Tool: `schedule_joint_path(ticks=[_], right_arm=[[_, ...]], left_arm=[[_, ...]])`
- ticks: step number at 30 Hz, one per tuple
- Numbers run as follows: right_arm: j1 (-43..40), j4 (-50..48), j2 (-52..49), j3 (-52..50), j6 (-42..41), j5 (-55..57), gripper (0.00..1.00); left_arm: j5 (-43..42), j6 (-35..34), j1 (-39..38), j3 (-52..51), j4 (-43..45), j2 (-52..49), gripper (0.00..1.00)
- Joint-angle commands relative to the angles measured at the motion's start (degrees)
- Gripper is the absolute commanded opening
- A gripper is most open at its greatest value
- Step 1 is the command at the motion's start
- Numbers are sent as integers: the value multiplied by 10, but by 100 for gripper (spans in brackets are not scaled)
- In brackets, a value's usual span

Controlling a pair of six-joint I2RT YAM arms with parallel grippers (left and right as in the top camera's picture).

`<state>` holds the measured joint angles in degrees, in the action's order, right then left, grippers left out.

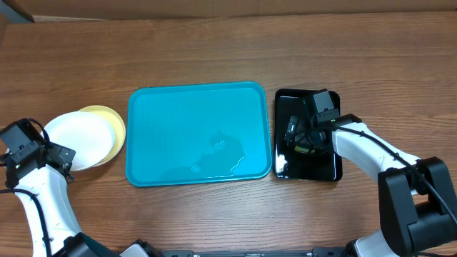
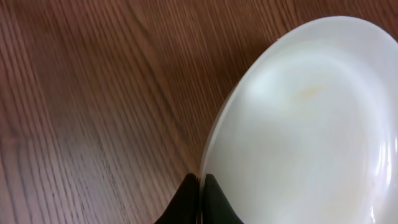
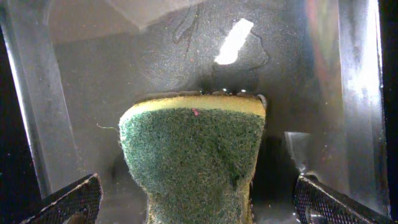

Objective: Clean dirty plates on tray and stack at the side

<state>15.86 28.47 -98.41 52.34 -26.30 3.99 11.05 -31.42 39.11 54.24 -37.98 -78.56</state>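
Note:
The turquoise tray lies mid-table with no plates on it, only a thin film of water. Left of it, a white plate is held up over a pale yellow plate. My left gripper is at the white plate's near-left rim. In the left wrist view its fingers are pinched together, and the white plate's rim runs in between them. My right gripper hangs over the black tray. It is open, with its fingertips wide on either side of a green and yellow sponge.
The glossy black tray sits just right of the turquoise tray, almost touching it, with the sponge standing on it. Bare wooden tabletop surrounds everything. My right arm reaches in from the lower right.

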Motion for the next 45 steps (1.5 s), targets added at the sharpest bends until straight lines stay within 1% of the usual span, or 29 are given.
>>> schedule_joint_path(ticks=[1, 6, 8, 9, 10, 13, 15, 16, 17, 19, 20, 22, 26, 28, 30, 32, 34, 35, 38, 40, 41, 43, 45], right_arm=[[2, 3, -2, -2, -2, -2, 100], [1, 3, -2, -2, -2, -2, 100], [2, 3, -2, -2, -2, -2, 100], [2, 3, -2, -2, -2, -2, 100], [2, 3, -2, -2, -2, -2, 100], [2, 3, -2, -2, -2, -2, 100], [1, 3, -2, -2, -2, -2, 100], [2, 3, -2, -2, -2, -2, 100], [2, 3, -2, -2, -2, -2, 100], [1, 3, -2, -2, -2, -2, 100], [2, 3, -2, -2, -2, -2, 100], [1, 3, -2, -2, -2, -2, 100], [2, 3, -2, -2, -2, -2, 100], [2, 3, -2, -2, -2, -2, 100], [2, 3, -2, -2, -2, -2, 100], [1, 3, -2, -2, -2, -2, 100], [2, 3, -2, -2, -2, -2, 100], [2, 1, -2, -2, -3, -5, 100], [2, -69, -2, -2, -5, -18, 100], [2, -110, -2, -2, -4, -22, 100], [2, -123, -2, -2, -4, -22, 100], [2, -142, -2, -2, -4, -22, 100], [2, -143, -2, -2, -4, -22, 100]], left_arm=[[-16, -9, 2, -17, 18, 1, 4], [-22, -10, 2, -29, 31, -4, 4], [-33, -9, 2, -29, 33, -9, 11], [-37, -10, 2, -29, 33, -10, 17], [-40, -9, 2, -29, 33, -12, 26], [-53, -8, 2, -29, 33, -17, 59], [-73, 2, 2, -29, 35, -18, 75], [-97, 16, 2, -29, 40, -18, 82], [-126, 32, 2, -29, 47, -18, 83], [-198, 72, 0, -29, 66, -18, 83], [-224, 85, -3, -28, 73, -18, 86], [-231, 85, -10, -27, 75, -18, 86], [-238, 85, -43, -27, 76, -18, 79], [-258, 87, -67, -27, 70, -18, 76], [-296, 106, -97, -27, 65, -18, 73], [-332, 128, -134, -27, 61, -18, 75], [-348, 147, -170, -27, 51, -18, 80], [-347, 153, -191, -27, 45, -18, 84], [-346, 180, -243, -27, 32, -18, 91], [-346, 193, -267, -27, 22, -18, 92], [-346, 193, -276, -27, 17, -18, 93], [-347, 192, -291, -27, 6, -18, 99], [-346, 193, -303, -27, -3, -18, 100]])
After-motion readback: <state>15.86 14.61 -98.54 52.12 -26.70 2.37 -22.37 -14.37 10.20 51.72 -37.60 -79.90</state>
